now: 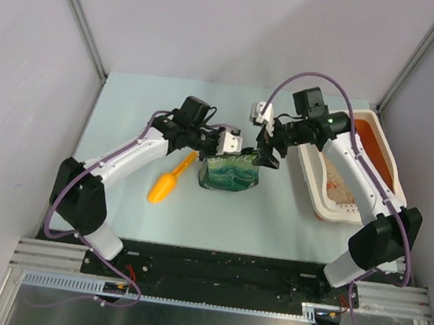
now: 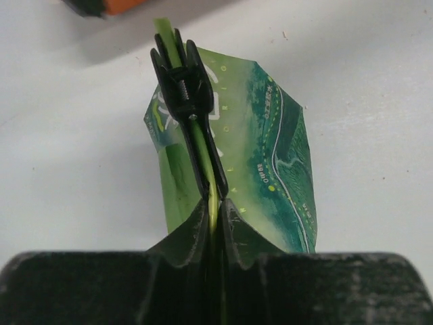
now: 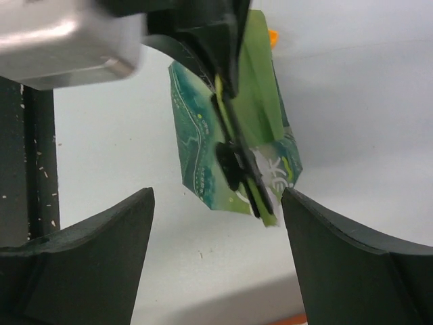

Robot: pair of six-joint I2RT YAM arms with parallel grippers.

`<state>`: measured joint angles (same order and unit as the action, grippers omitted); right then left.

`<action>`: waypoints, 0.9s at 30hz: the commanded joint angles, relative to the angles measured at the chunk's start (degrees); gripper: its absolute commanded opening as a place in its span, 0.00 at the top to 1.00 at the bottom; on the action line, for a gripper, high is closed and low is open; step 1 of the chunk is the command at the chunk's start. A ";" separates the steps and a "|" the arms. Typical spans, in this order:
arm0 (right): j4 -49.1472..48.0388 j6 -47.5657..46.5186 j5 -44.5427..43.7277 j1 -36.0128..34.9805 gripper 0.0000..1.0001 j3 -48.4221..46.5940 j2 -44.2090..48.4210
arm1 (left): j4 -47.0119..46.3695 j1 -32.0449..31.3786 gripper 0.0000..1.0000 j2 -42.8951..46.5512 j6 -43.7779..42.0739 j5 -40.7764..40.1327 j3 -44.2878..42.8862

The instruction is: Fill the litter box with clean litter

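Right now the left pincer is closed tight on the folded top seam of the green litter bag, which stands on the tabletop between the two arms. A black binder clip pinches that same seam just beyond the left fingertips. The right pincer is spread wide and holds nothing, its fingers flanking the clipped end of the bag without touching it.

The litter box lies at the right edge, apart from the bag, with a patch of clean litter in its near half and bare orange floor farther back.

The likely trouble is at the clip. If the right pincer closes off-centre it may slide off the clip, or drag the seam out of the left pincer's hold. The bag could then topple and spill on the tabletop short of the box. An orange scoop lies to the bag's left, untouched.

How much litter the bag holds cannot be seen. The right arm covers part of the box, and from above the right fingertips blur into the clip.
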<state>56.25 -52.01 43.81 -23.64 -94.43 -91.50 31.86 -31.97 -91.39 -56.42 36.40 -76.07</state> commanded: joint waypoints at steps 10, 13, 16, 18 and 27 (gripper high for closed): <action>-11.95 1.83 -1.45 -2.02 0.24 3.12 1.86 | -11.03 2.26 0.52 6.75 19.84 4.72 3.12; -10.90 0.77 -1.62 -2.03 0.25 2.24 0.89 | -11.11 3.22 0.51 8.51 22.66 5.78 4.00; -8.97 -1.69 -1.80 -2.03 0.27 1.01 -0.69 | -11.20 4.19 0.42 9.22 29.57 3.51 3.22; -8.88 -2.39 -2.06 -2.03 0.29 0.65 -2.00 | -11.11 5.94 0.38 8.87 35.56 3.06 2.42; -4.66 -5.47 -1.98 -2.20 0.44 -2.07 -5.35 | -11.20 8.24 0.37 10.10 39.55 0.07 3.56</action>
<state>49.58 -55.31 41.25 -25.65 -93.80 -96.73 21.74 -23.79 -83.94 -20.78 37.74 -72.55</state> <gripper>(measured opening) 0.582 0.627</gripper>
